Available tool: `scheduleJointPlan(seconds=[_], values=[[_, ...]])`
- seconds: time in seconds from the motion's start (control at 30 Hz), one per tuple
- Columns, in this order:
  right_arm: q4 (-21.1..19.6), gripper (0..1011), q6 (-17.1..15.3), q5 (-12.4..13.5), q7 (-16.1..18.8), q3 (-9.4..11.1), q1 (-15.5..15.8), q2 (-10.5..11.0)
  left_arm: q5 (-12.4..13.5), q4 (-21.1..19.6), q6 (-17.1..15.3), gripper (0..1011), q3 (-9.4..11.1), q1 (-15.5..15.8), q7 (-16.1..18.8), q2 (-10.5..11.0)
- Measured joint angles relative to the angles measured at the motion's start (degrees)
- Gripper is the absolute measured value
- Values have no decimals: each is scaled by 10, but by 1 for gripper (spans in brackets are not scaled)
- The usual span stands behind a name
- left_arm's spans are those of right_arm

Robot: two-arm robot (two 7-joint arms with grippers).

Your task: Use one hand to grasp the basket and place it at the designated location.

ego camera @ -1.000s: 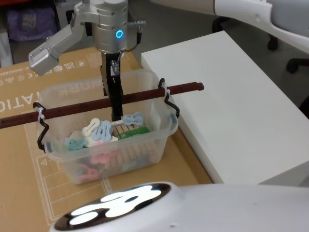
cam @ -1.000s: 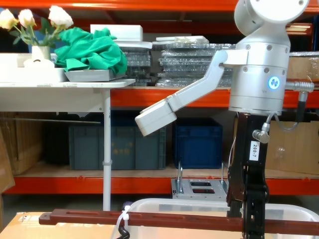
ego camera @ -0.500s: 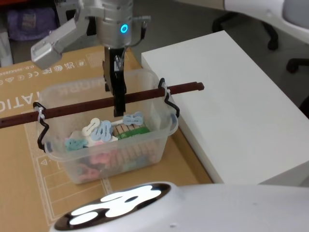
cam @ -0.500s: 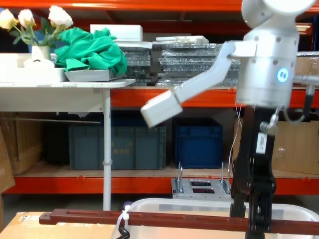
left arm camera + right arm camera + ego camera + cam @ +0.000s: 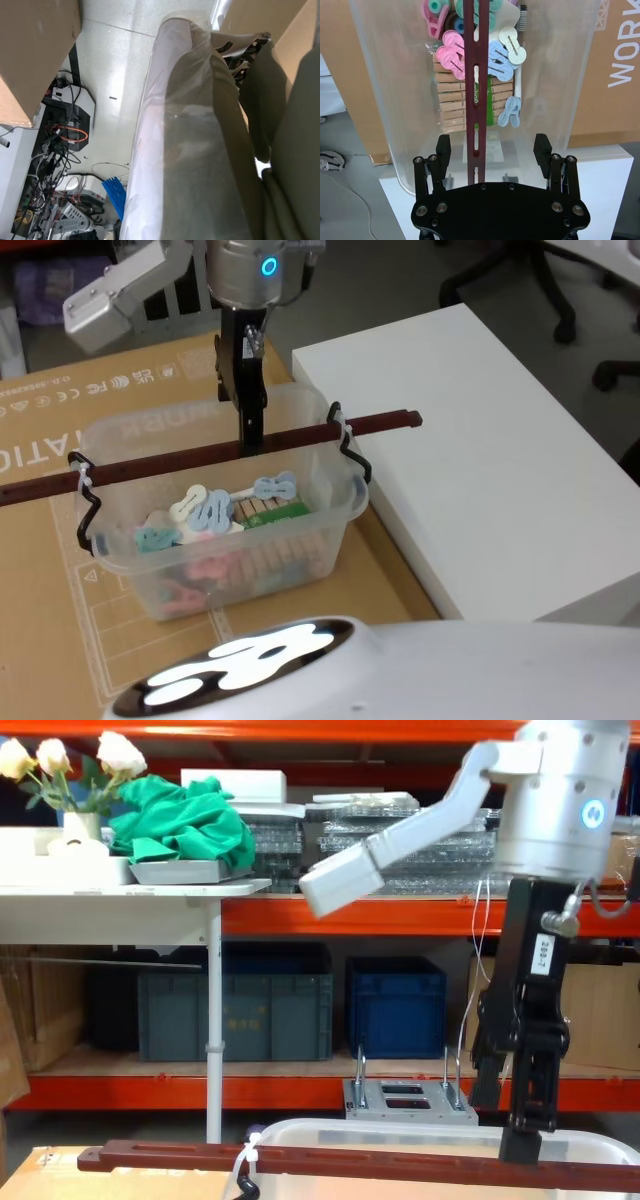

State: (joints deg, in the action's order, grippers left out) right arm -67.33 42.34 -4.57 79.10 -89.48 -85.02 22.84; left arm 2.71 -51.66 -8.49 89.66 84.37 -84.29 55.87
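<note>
Right hand (image 5: pixel 492 146): spread wide astride the bar handle (image 5: pixel 475 75), nothing gripped | basket (image 5: pixel 300 550): set on cardboard (image 5: pixel 40 620), left of the white counter (image 5: pixel 480 460) | the bar is best centred between the fingers (image 5: pixel 443 145) before closure, for a level lift.

My right gripper (image 5: pixel 493 145) is all black: two blocky finger pads (image 5: pixel 542 145) on a plate dotted with silver screws (image 5: pixel 441 207). Above it I see a dark column (image 5: pixel 530 1010) with a white label (image 5: pixel 543 953), a silver-white joint (image 5: pixel 560 810) with a blue light ring (image 5: pixel 593 813), and thin pale wires (image 5: pixel 477 935).
</note>
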Motion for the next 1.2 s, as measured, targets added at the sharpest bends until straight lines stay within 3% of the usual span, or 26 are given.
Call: scheduleJointPlan(seconds=[0.43, 0.93, 1.2], values=[[-55, 1000, -20, 15, 7, 13, -23, 32, 0, 0, 0, 0, 0, 0, 0, 0], [-92, 1000, -43, 13, 6, 24, -34, 54, 0, 0, 0, 0, 0, 0, 0, 0], [-124, 1000, -59, 6, 1, 38, -44, 77, 0, 0, 0, 0, 0, 0, 0, 0]])
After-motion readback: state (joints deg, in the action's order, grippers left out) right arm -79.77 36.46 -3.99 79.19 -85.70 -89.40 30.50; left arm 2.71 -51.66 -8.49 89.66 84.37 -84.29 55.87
